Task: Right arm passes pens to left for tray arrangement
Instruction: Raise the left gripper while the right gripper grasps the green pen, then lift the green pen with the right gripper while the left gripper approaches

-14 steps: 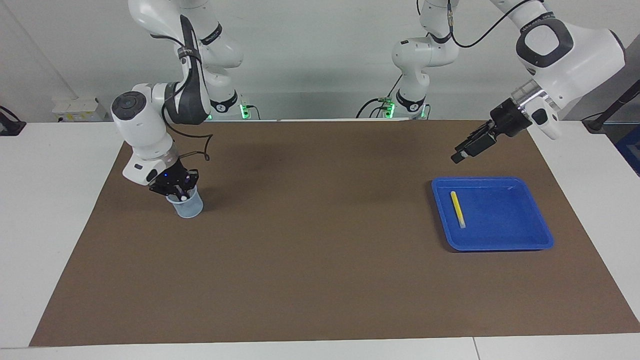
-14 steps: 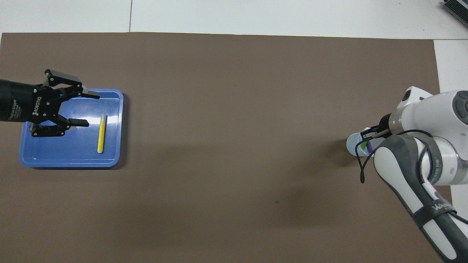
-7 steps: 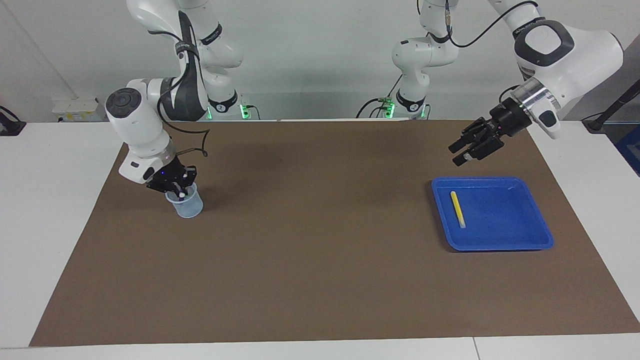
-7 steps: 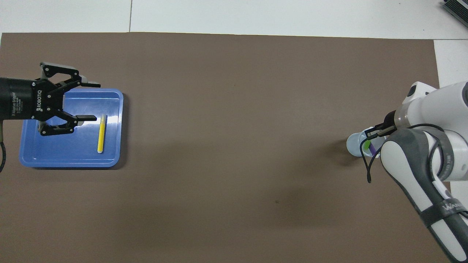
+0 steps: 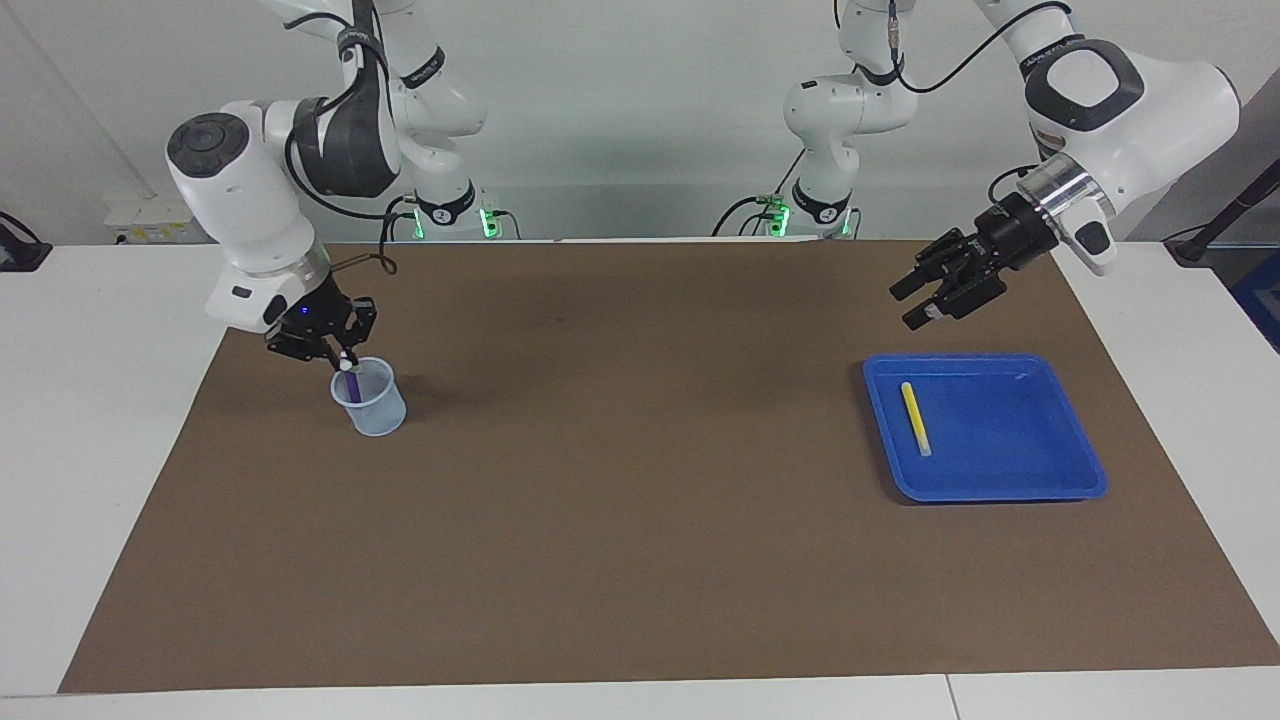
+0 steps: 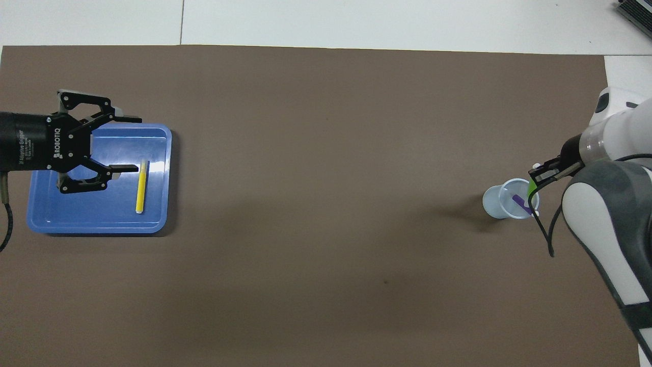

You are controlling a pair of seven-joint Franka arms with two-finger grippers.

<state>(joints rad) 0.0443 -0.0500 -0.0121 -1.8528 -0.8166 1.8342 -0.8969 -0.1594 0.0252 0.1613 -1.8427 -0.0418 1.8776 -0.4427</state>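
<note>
brown paper mat is covering the white table where two franka arms are working w/ marker pens. right gripper is hanging just over the rim of a small translucent pale-blue cup at the right arm's end of the mat, fingertips clenched on a pen. facing view is showing a pale cap and a purple-looking shaft running from the tips down into the cup; overhead view is showing a green pen at the tips and a purple pen lying inside the cup, so which colour is being gripped can't be told for sure. blue light is glowing on the gripper body.

left gripper is hovering in the air over the mat beside the tray's robot-side edge, tilted toward the table, fingers spread apart and grasping nothing; overhead view is placing it over the tray.

bright-blue tray is sitting flat at the left arm's end of the mat, well apart from the cup. yellow pen is lying inside it, along the rim nearest the table's middle, pale end pointing away from the robots.
</note>
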